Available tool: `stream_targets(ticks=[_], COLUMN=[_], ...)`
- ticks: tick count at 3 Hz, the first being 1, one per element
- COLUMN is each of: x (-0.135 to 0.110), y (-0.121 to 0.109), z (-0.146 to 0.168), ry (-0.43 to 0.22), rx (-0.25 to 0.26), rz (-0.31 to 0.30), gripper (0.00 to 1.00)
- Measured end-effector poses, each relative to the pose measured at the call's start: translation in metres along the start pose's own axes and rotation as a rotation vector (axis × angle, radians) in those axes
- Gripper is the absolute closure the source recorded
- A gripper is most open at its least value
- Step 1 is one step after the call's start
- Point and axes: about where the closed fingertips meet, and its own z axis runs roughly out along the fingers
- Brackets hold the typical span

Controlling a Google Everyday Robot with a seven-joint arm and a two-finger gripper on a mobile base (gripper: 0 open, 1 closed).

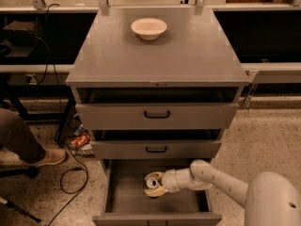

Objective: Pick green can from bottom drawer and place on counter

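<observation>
The bottom drawer (123, 192) is pulled open below the two upper drawers. My gripper (154, 184) reaches into it from the right, over the grey floor. Its cream fingers (158, 190) are closed around the green can (151, 181). The can is tilted, with its silver top facing up and to the left, and most of its side is hidden by the fingers. The counter (160, 55) is the flat grey cabinet top above, and it carries only a white bowl (148, 28) near its back edge.
The two upper drawers (156, 115) with black handles stand slightly open above the gripper. A person's leg and shoe (47, 157) and cables (70, 173) lie on the floor to the left. My white arm (225, 185) comes in from the lower right.
</observation>
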Motion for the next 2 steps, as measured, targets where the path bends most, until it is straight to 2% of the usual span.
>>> stream_targets(ticks=[1,2], x=[-0.0398,-0.0418], y=[-0.0033,-0.0024], z=[-0.0662,-0.0671], ry=[0.003,0.002], rx=[0.023,0.026], rz=[0.012,0.013], gripper=[1.00,1.00])
